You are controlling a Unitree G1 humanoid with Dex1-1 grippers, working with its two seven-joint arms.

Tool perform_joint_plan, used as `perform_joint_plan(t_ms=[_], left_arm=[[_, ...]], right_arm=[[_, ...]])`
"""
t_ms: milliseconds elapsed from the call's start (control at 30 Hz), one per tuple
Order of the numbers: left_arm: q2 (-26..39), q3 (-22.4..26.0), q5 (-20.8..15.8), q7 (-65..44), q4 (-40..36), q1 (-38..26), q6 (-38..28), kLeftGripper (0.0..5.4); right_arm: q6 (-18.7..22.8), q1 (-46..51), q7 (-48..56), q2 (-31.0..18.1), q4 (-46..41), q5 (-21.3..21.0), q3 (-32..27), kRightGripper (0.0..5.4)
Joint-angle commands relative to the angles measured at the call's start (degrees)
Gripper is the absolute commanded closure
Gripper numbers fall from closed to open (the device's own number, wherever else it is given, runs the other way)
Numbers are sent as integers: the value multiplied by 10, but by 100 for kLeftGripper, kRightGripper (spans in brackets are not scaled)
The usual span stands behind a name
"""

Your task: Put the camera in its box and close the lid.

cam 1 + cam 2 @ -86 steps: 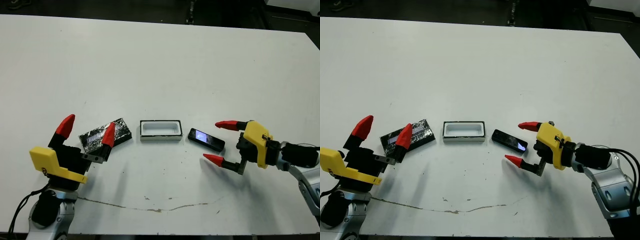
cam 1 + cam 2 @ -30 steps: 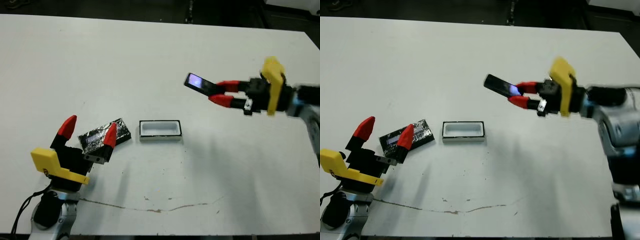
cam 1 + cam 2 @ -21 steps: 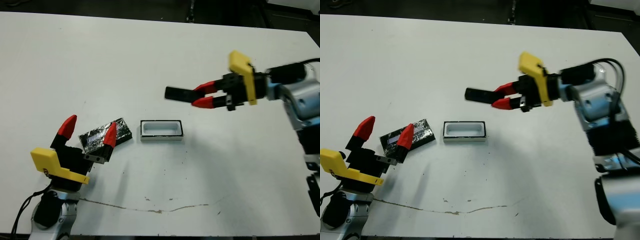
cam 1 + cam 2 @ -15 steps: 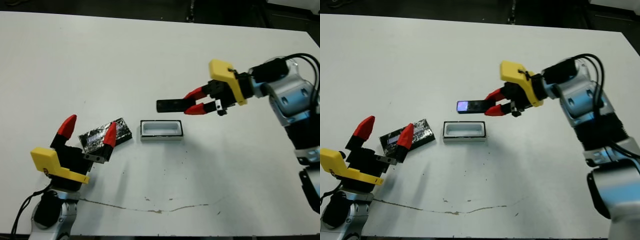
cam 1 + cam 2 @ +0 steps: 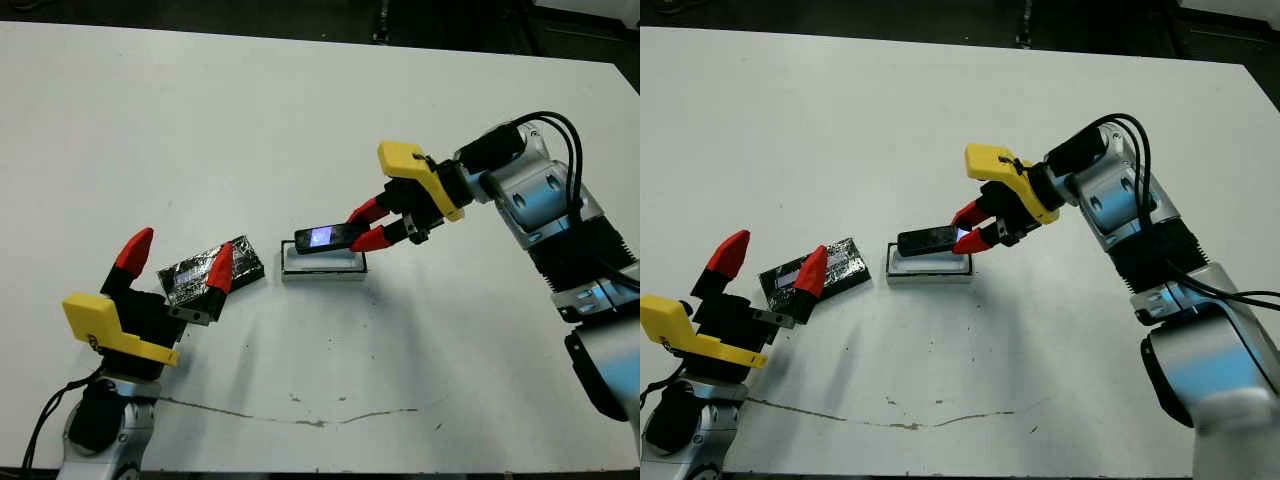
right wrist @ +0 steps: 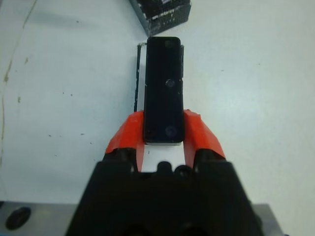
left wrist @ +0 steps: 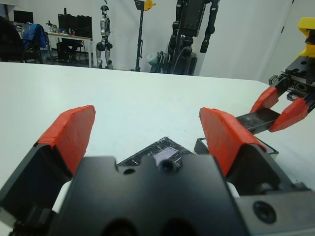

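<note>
Table [image 5: 300, 110], white, carries everything, with a thin dark scuff line near its front edge. Right arm reaches in from the right; right gripper [image 5: 366, 226] has its red fingers closed on one end of the camera [image 5: 323, 237], which sticks out toward the left and hangs just above the box [image 5: 322, 268], not yet in it. Right wrist view shows the camera [image 6: 164, 88] running lengthwise over the tray, long edges nearly parallel to the box walls, far end about level with the box's far end. Left gripper [image 5: 176, 258] rests at the front left, fingers spread wide and holding nothing, with the lid [image 5: 205, 270] lying flat on the table between and just beyond its tips, to the left of the box and apart from it. Judgement: step in hand is seating the camera. Fit looks close, since the camera is only a little shorter than the tray, so keep the long axes aligned and lower with the free end slightly down, letting it find the far wall first. Fingers straddle the camera's sides and may foul the box rim; release once the free end is seated and let the held end drop in. Box is light and unrestrained, so sideways push would likely slide it.
</note>
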Motion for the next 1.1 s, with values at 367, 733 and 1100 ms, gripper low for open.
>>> perform_joint_plan(t_ms=[367,733,1100], left_arm=[[-1,-2,3,-3,8,9,-7,0],[-5,-6,1,1,5,13,-3,0],[-9,-8,9,0,8,18,-14,0]], right_arm=[[-13,4,0,7,-5,-27,11,374],[9,17,6,17,-3,-28,21,374],[0,23,-9,27,-12,-44,34,374]])
